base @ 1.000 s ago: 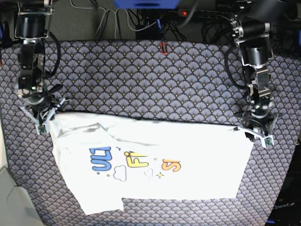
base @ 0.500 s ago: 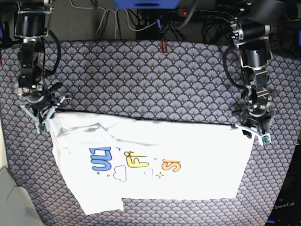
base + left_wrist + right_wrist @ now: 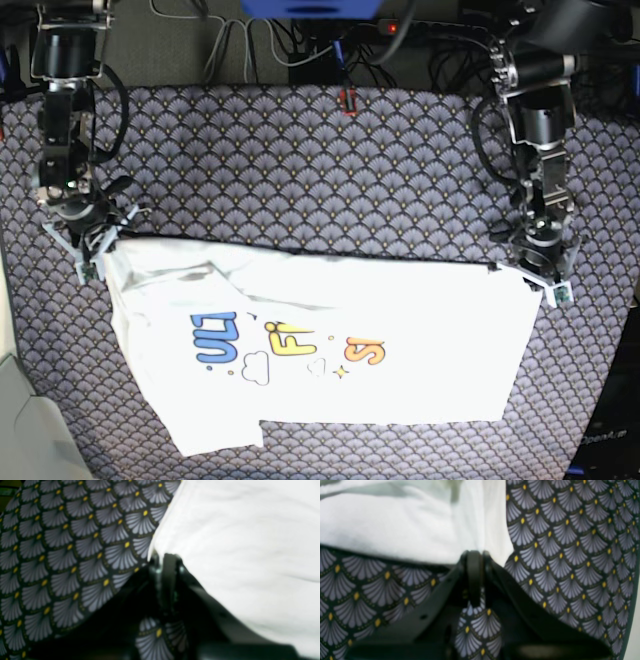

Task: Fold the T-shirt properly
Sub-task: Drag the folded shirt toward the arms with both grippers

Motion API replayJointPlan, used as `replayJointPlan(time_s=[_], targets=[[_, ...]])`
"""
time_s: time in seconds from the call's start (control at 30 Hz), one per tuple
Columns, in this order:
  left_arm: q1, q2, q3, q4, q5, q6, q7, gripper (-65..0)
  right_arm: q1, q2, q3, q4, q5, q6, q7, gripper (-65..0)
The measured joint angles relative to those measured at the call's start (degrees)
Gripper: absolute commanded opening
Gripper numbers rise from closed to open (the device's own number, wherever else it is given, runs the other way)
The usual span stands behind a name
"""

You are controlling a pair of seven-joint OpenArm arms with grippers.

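Observation:
The white T-shirt [image 3: 330,350] lies spread on the table with its blue, yellow and orange print facing up and its long top edge pulled fairly straight. In the base view my right gripper [image 3: 97,250] is at the shirt's upper left corner. The right wrist view shows the right gripper [image 3: 475,553] shut, with the white cloth [image 3: 395,525] pinched at its tips. My left gripper [image 3: 532,276] sits at the upper right corner. The left wrist view shows the left gripper [image 3: 165,558] with its fingers together on the edge of the cloth [image 3: 237,542].
A dark tablecloth [image 3: 330,170] with a grey fan pattern covers the whole table. Cables [image 3: 300,40] and a small red object [image 3: 347,102] lie along the back edge. A pale surface [image 3: 10,400] borders the table at the lower left.
My left gripper has closed onto the shirt's upper right corner and shifted slightly down and inward. The right gripper holds its corner almost unmoved.

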Motion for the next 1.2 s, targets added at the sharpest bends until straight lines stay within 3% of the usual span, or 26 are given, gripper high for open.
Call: replayJointPlan(time_s=[0.2,0.3,0.37,0.9,1.03,1.13,1.2], targets=[[1.1,-0.2,-0.1,0.6,0.0,-0.1,-0.4,-64.6,0.0,2.2,0.0,0.0,0.4,0.2,0.2,-65.0],[3.8,-0.1,-0.1,4.5,0.0,0.0,0.6,-64.6,-0.1,2.2,0.2,0.0,0.0,5.4,-0.1,-65.0],[6.4,-0.3,-0.1,7.9,0.1,0.0,1.5,-64.6,-0.3,2.0,0.2,0.1,0.0,6.3,0.0,-65.0],[16.8,-0.3,-0.1,18.9,0.0,0.4,1.9,-64.6,-10.3,4.2,1.4,8.1,0.4,7.1,0.9,-65.0],[20.7,0.2,-0.2,24.1,0.2,0.9,5.1,-64.6,-12.9,4.1,3.2,9.9,0.7,7.4,0.9,-65.0],[21.3,0.6,-0.2,27.6,0.2,0.9,11.1,-64.6,-13.9,4.3,6.1,11.2,0.6,10.6,0.9,-65.0],[22.7,1.5,-1.5,29.4,0.2,0.5,11.2,-64.6,-15.1,4.2,7.6,11.8,0.6,11.8,1.3,-65.0]])
